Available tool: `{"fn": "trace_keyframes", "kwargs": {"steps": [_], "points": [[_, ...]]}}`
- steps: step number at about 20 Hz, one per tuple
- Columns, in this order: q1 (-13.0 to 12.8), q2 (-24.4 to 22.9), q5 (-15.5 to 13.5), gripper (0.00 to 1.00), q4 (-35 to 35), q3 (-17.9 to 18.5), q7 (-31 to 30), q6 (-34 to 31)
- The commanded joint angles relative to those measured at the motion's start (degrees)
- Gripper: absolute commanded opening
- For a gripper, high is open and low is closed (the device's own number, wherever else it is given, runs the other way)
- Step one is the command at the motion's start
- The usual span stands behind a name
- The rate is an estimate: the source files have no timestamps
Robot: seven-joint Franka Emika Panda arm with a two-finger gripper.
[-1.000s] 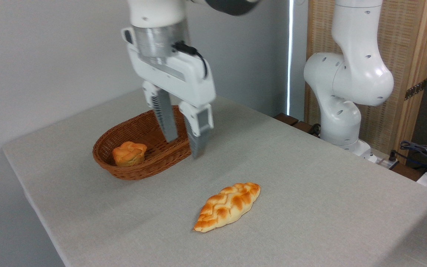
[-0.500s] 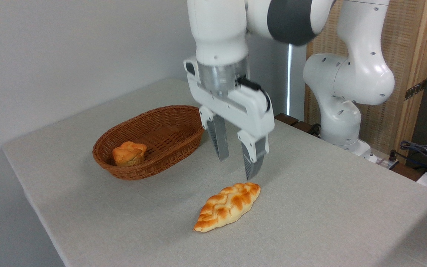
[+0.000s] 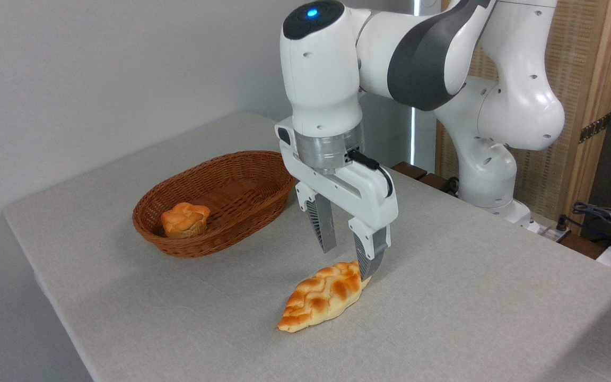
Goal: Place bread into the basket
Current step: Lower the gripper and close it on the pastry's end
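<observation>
**One loaf left on the table as the claw comes down**

Two fingers are spread apart, and nothing is gripped. The gripper (image 3: 347, 262) has been carried away from the basket (image 3: 214, 204) within the last few seconds and lowered over the far end of the bread (image 3: 322, 295). The bread is unmoved and lies flat on the table (image 3: 470, 297), well apart from the basket. The approach is judged nearly done; the grasp is not yet made.

A small bun (image 3: 184, 219) is seen inside the basket at its near-left end, with most of the floor left free.

Contact cannot be settled: the right finger overlaps the loaf's tip, and whether it touches the crust or stands beside it cannot be told. The tip behind that finger is hidden.
</observation>
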Motion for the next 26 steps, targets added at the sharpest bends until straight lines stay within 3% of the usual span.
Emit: {"fn": "trace_keyframes", "kwargs": {"steps": [1,10,18,19,22,26], "points": [[-0.2,0.0,0.9,1.00,-3.5,0.0,0.6,4.5],[-0.6,4.9,1.0,1.00,-4.0,0.0,0.6,12.7],[-0.6,5.7,0.9,0.98,-3.8,-0.1,0.6,15.9],[-0.7,5.7,0.6,0.88,-3.7,-0.1,0.6,15.9],[-1.0,6.3,0.4,0.45,-3.7,-0.5,0.7,16.0],[-2.0,7.5,0.6,0.36,-3.5,-0.6,0.7,16.0]]}}
